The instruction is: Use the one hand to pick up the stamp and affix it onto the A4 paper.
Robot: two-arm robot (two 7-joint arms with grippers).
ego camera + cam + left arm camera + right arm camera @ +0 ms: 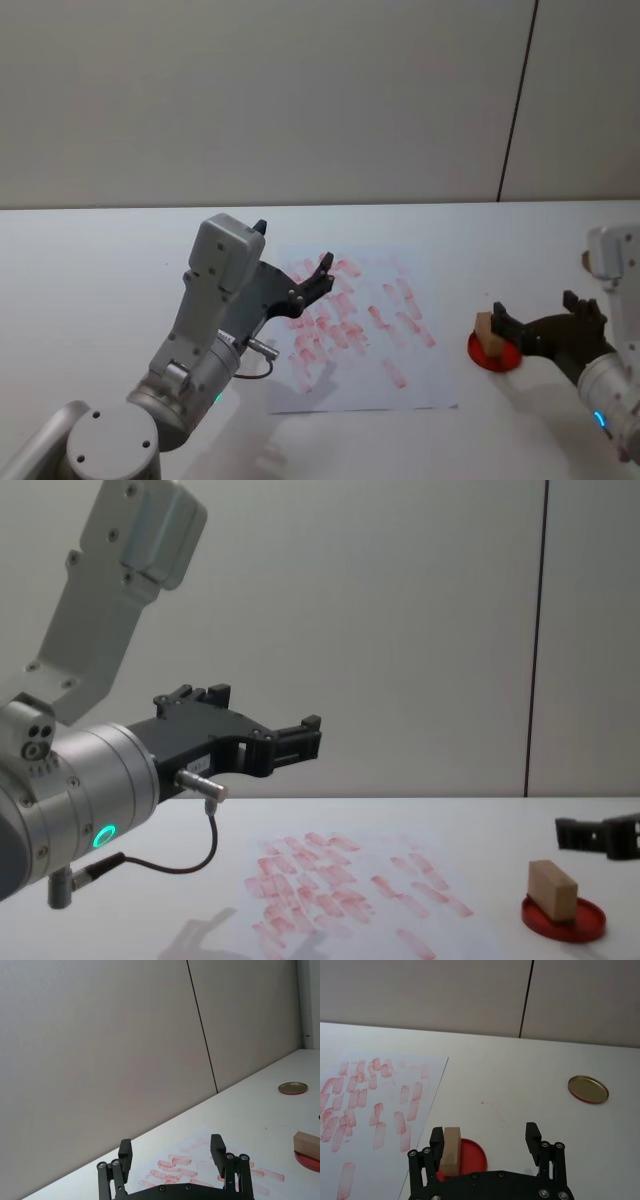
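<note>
I have the right hand [485, 1132] low over the counter [80, 260] at the lower right of the head view, fingers spread wide and gripping nothing. The stamp [451, 1152] stands on its end on the red ink dish [472, 1157], between the fingers. It is close against one of them, and the other is well apart. The A4 paper [430, 385], already crowded with red marks, lies at the centre of the head view, just beside the dish. The left hand [171, 1144] hangs above the paper's near corner, also open and empty. I judge this to be the pick-up step, with the grasp not yet made. The next move calls for centring the fingers on the stamp and closing, then lifting it off the dish and carrying it across to a bare patch of paper.
</note>
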